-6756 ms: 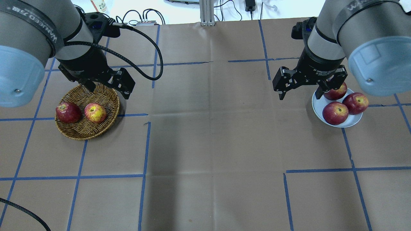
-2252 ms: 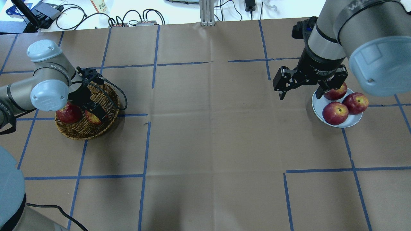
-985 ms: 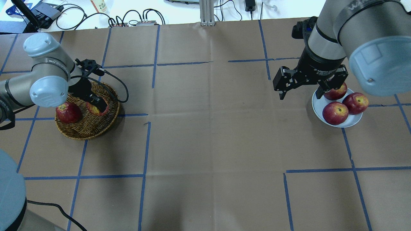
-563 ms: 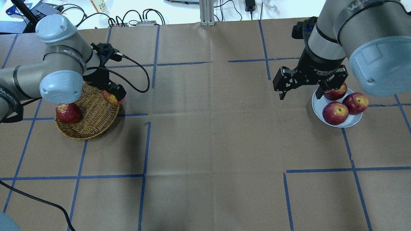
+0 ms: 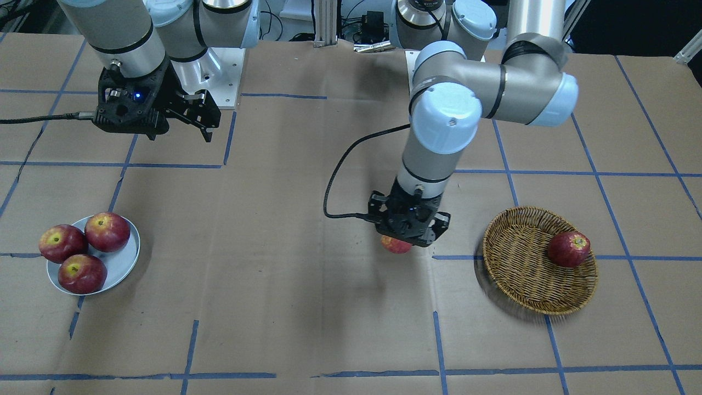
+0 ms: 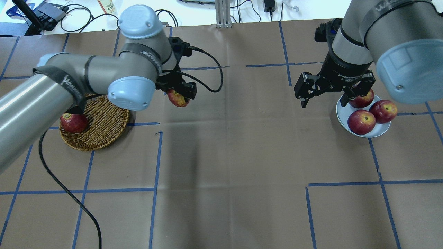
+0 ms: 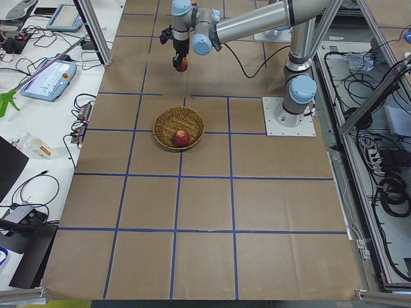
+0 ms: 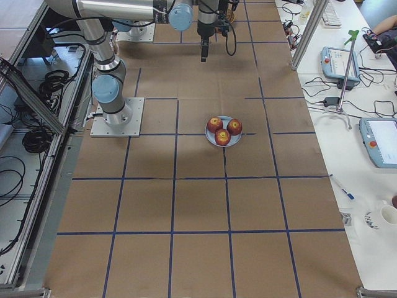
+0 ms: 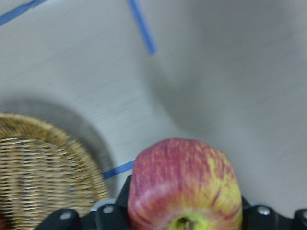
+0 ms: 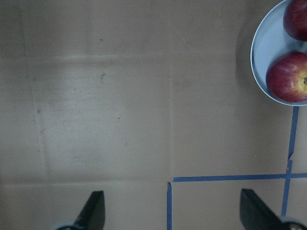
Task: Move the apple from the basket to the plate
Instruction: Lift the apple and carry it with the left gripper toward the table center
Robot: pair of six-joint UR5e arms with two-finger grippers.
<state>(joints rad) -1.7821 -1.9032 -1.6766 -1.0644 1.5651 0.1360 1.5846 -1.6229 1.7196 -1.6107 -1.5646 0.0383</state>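
Observation:
The pinkish-red apple (image 6: 177,98) with a yellow patch is held in my left gripper (image 6: 179,94), which is shut on it above the bare table, right of the wicker basket (image 6: 104,119). It also shows in the front view (image 5: 396,244) and at the lower middle of the left wrist view (image 9: 184,184). The pale plate (image 6: 342,116) lies at the far right with three darker red apples on it. My right gripper (image 6: 323,103) hangs open and empty just left of the plate.
A dark red apple (image 6: 73,122) stays in the basket at its left side. The plate's apples (image 6: 361,121) take up most of its surface. Blue tape lines cross the brown table cover. Cables lie along the far edge.
My left gripper has lifted the streaky apple out of the basket and carried it right, past the basket's rim towards the table's middle. The right arm has not moved.

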